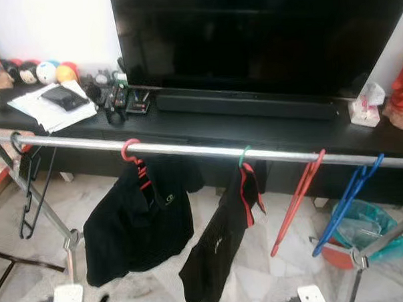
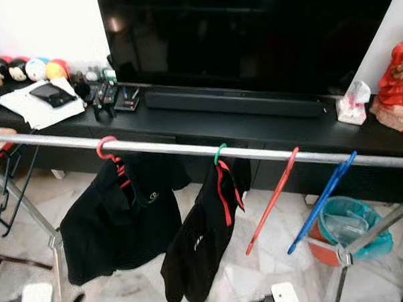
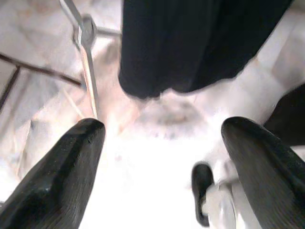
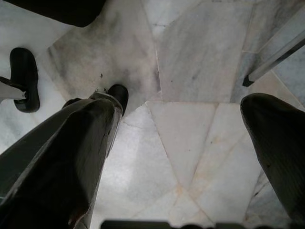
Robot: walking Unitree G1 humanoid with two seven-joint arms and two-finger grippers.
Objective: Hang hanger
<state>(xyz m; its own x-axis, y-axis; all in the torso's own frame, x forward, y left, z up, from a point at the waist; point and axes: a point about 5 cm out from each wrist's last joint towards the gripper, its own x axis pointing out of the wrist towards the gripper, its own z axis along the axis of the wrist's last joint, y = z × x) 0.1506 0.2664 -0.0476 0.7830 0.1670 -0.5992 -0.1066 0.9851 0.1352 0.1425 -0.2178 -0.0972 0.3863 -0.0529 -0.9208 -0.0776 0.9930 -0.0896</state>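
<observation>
A silver rail (image 1: 188,149) runs across in front of me. From left to right it carries an empty black hanger (image 1: 26,192), a red hanger (image 1: 130,152) with a black shirt (image 1: 141,220), a green hanger (image 1: 244,157) with a black and red garment (image 1: 222,244), an empty red hanger (image 1: 297,200) and an empty blue hanger (image 1: 344,201). My left gripper (image 3: 162,167) hangs open over the pale floor below the shirt's hem. My right gripper (image 4: 176,157) is open too, pointing down at marble tiles, with nothing between its fingers.
Behind the rail stands a low black TV console (image 1: 267,131) with a large dark TV (image 1: 250,35), a soundbar, papers, remotes and a tissue pack. The rack's slanted legs (image 1: 54,221) stand at both ends. A teal-lined bin (image 1: 366,234) sits at the right.
</observation>
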